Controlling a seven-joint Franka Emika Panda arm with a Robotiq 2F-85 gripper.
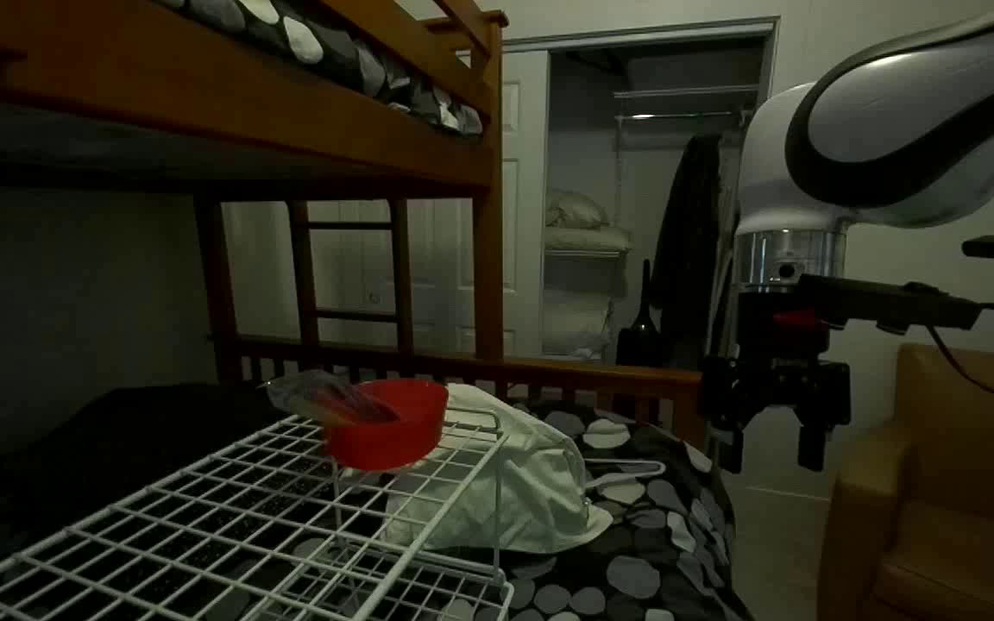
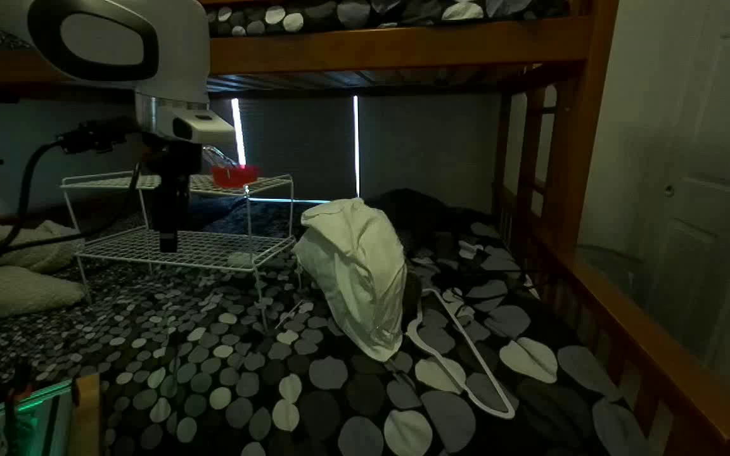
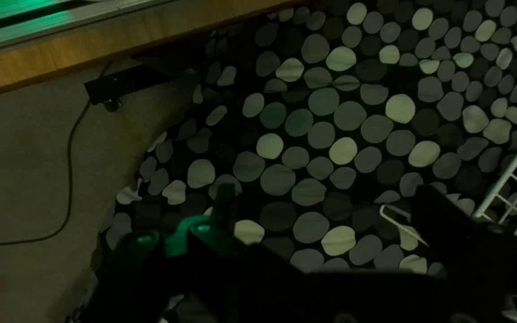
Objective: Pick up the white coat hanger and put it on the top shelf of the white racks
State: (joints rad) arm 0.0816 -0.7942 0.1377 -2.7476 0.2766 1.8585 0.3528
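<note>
The white coat hanger [image 1: 659,468] lies on the dotted bedspread beside a pale cloth bundle, which hides part of it. It also shows in an exterior view [image 2: 479,362]. The white wire rack [image 1: 465,492] stands on the bed; both its shelves show in an exterior view [image 2: 225,250]. My gripper [image 1: 771,453] is open and empty, above the bed and apart from the hanger. In an exterior view the gripper [image 2: 168,244] hangs in front of the rack. In the wrist view the gripper [image 3: 326,197] has its fingers wide apart; a thin white loop beside the right finger cannot be identified.
A red bowl [image 1: 389,427] with clear plastic sits on the top shelf. The pale cloth bundle [image 2: 358,272] stands between rack and hanger. The upper bunk [image 2: 403,54] overhangs the bed; a wooden rail [image 2: 650,367] borders it. A wood-edged table [image 3: 106,42] shows in the wrist view.
</note>
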